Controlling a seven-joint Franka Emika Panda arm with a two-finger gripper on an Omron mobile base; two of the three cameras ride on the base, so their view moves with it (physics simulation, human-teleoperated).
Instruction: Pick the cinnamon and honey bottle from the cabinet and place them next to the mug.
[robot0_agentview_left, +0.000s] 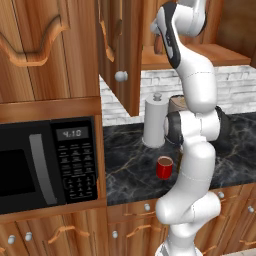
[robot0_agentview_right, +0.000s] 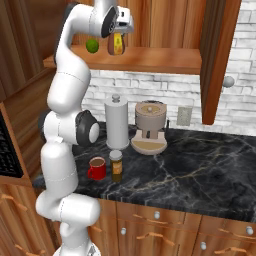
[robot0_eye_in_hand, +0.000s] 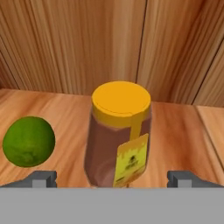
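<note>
we judge the task about half complete. the cinnamon jar (robot0_agentview_right: 116, 165) already stands on the counter (robot0_agentview_right: 200, 170), just beside the red mug (robot0_agentview_right: 97, 168), far below the gripper (robot0_agentview_right: 118, 31). the honey bottle (robot0_eye_in_hand: 119, 135) is the part left: it stands on the cabinet shelf (robot0_eye_in_hand: 183, 131), directly in front of the gripper and centred between its two finger tips (robot0_eye_in_hand: 43, 179). the jaws stand released and spread wide, one tip on each side of the bottle, neither touching it as far as we can see. we judge the step in hand to be the approach for the grasp; the closing, the lift out of the cabinet (robot0_agentview_left: 45, 50) and the placing near the mug remain.

the hand view gives the alignment: the yellow cap, the label and the gap on each side of the bottle, plus a lime (robot0_eye_in_hand: 28, 141) on the shelf off to one side of the gripper, apart from the bottle.

the right base view gives the overall layout: the arm raised to the shelf, the bottle in front of the hand, the lime beside it, and below the gripper the mug, the jar, the paper-towel roll (robot0_agentview_right: 116, 122) and the coffee machine (robot0_agentview_right: 149, 127).

the left base view adds the microwave (robot0_agentview_left: 47, 160) and the open cabinet door (robot0_agentview_left: 117, 55); there the arm blocks the jar and the hand itself is hard to make out.
</note>
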